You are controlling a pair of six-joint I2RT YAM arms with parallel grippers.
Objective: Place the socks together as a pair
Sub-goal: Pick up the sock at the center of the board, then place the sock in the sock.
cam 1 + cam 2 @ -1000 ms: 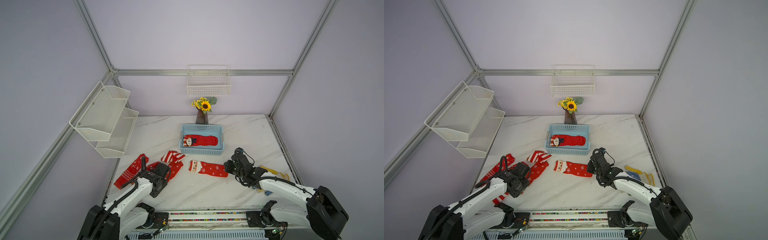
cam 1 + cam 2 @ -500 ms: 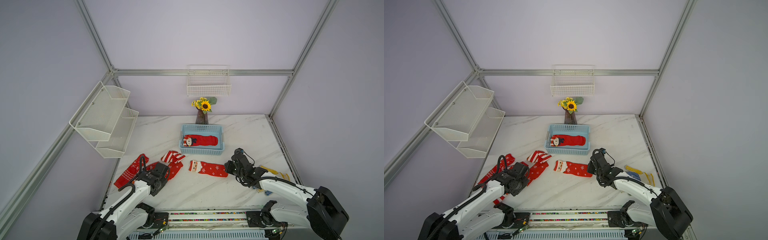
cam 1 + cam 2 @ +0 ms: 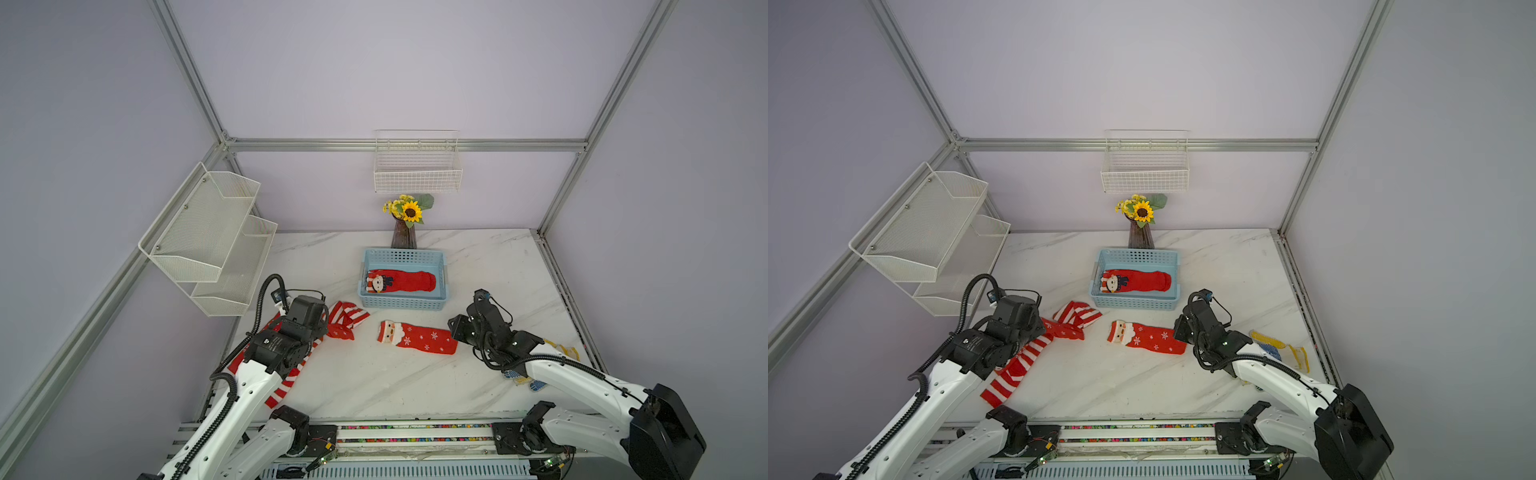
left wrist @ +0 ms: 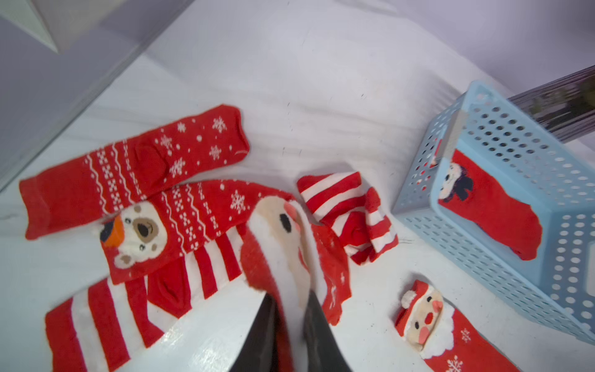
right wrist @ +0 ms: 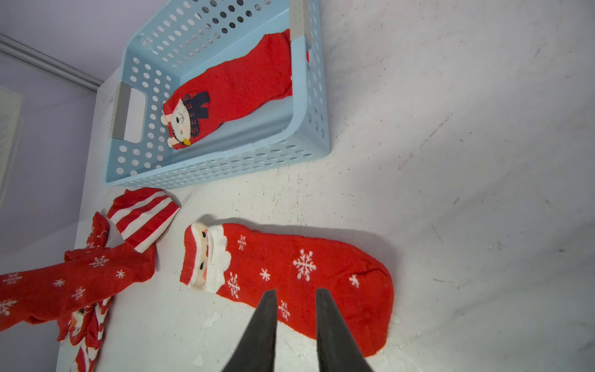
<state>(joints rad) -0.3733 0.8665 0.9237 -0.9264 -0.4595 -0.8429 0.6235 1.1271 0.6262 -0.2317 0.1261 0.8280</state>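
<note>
Now that the left pincer [image 4: 289, 325] has clenched on what looks like a Santa sock [image 4: 277, 225], the parted, empty right pincer [image 5: 296, 306] hovers by the matching sock [image 5: 289, 257]

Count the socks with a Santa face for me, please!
2. One Santa sock lies flat on the table before the blue basket. The other Santa sock hangs pinched in the left gripper over the sock pile. More could hide in that pile.

A sock [image 3: 409, 281] lies in the basket [image 3: 402, 305] before the vase [image 3: 402, 237]. Before the basket lies a second sock [image 3: 419, 338], with a heap of socks [image 3: 347, 318] left and gloves [image 3: 1273, 340] right.
</note>
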